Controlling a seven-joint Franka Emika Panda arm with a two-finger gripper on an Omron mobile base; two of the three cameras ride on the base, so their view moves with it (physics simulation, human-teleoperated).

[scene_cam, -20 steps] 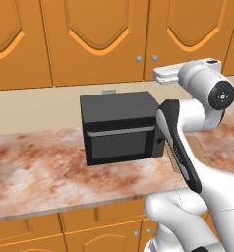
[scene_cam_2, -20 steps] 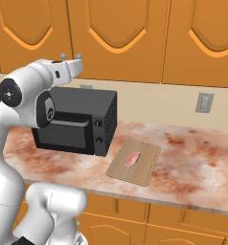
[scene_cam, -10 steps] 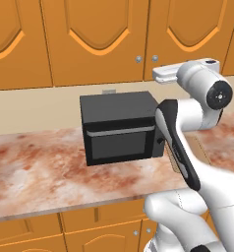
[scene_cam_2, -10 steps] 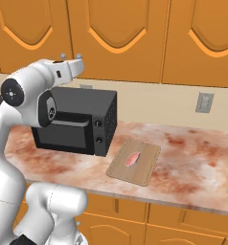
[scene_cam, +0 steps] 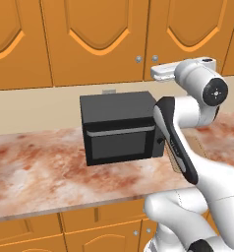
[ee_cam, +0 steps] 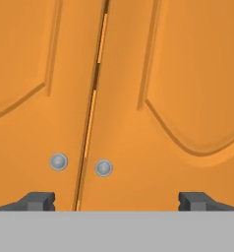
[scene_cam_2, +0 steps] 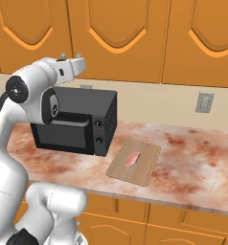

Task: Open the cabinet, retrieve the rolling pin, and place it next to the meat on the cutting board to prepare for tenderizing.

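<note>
The cabinet (ee_cam: 153, 74) hangs on the wall with both arched doors shut. Its two round silver knobs (ee_cam: 58, 161) (ee_cam: 103, 168) sit either side of the centre seam. My gripper (ee_cam: 116, 202) is open and faces the doors squarely, a short way off and touching nothing. It is level with the knobs in the left base view (scene_cam: 153, 74) and the right base view (scene_cam_2: 81, 63). The rolling pin is hidden. The meat (scene_cam_2: 132, 159) lies on the cutting board (scene_cam_2: 144, 172), on the counter to the right of the microwave.
A black microwave (scene_cam: 119, 128) (scene_cam_2: 77, 125) stands on the reddish marbled countertop (scene_cam: 40, 167) directly below my hand. A wall outlet (scene_cam_2: 204, 102) is at the back right. Base cabinets (scene_cam_2: 183, 225) run under the counter edge.
The arm has shifted only very slightly. The jaws stay open and the cabinet doors stay shut.
</note>
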